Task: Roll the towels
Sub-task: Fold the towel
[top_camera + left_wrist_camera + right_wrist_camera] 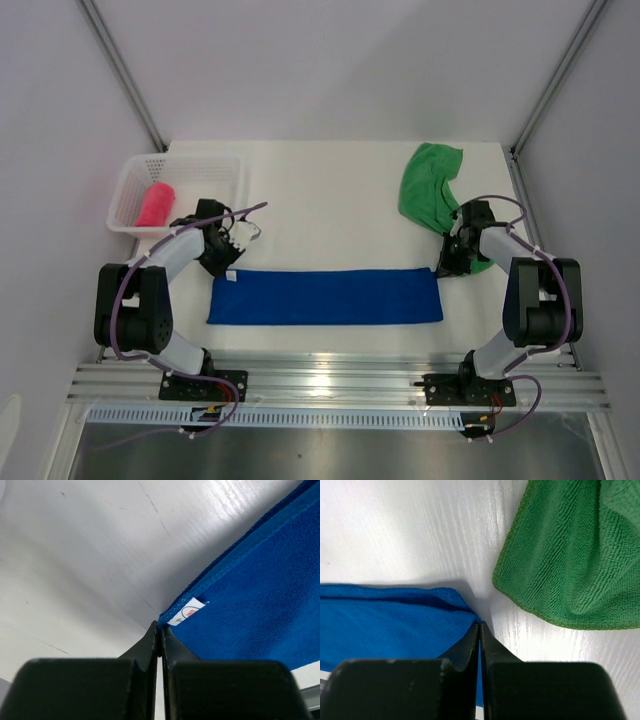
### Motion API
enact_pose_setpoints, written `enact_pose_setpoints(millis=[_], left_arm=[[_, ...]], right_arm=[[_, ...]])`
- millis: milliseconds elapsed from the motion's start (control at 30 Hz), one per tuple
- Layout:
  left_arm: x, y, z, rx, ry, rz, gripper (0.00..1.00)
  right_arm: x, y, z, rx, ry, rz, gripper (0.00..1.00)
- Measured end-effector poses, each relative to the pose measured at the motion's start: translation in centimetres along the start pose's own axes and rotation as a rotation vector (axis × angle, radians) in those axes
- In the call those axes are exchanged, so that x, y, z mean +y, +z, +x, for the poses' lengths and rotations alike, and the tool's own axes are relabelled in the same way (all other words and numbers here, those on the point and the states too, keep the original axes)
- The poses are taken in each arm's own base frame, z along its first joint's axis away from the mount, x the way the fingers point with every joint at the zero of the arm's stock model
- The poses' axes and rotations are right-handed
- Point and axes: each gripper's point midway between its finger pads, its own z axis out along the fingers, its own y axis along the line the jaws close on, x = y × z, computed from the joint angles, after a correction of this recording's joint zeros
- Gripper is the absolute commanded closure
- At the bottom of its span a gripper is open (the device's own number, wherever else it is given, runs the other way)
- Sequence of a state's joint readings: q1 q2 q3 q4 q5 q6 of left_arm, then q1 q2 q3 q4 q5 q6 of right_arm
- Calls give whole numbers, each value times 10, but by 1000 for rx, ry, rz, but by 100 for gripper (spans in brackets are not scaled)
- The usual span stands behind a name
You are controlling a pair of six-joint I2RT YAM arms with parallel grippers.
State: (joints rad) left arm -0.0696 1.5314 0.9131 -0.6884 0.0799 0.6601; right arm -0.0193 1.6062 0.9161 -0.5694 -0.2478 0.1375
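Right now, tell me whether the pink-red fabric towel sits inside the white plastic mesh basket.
Yes, the pink-red towel lies rolled inside the basket.

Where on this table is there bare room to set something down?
Widest free patch: table beyond the blue towel, between the white mesh basket and the green towel. A narrow bare strip runs along the blue towel's near edge. Crowded: its far corners, where left gripper and right gripper pinch it.
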Motion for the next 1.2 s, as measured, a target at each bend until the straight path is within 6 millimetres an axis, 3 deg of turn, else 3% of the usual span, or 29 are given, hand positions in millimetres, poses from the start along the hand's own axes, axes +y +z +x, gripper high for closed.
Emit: enact_pose_setpoints(millis=[367,600,900,1100,1200], left_arm=[[19,-7,-8,-6,-9,-81,99],[26,-7,-4,17,-20,-117,98],[29,11,-1,59,-41,-108,94],[31,22,2,83,-58,-109,80],[35,21,1,84,-67,-125,80]], right_arm=[[12,-20,-14,-73,-47,-17,100],[22,-17,-17,-80,-96,-27,100],[18,4,-26,-60,-102,-21,100],[15,15,-27,-43,-92,-16,80],[12,15,-28,-44,-83,1,71]])
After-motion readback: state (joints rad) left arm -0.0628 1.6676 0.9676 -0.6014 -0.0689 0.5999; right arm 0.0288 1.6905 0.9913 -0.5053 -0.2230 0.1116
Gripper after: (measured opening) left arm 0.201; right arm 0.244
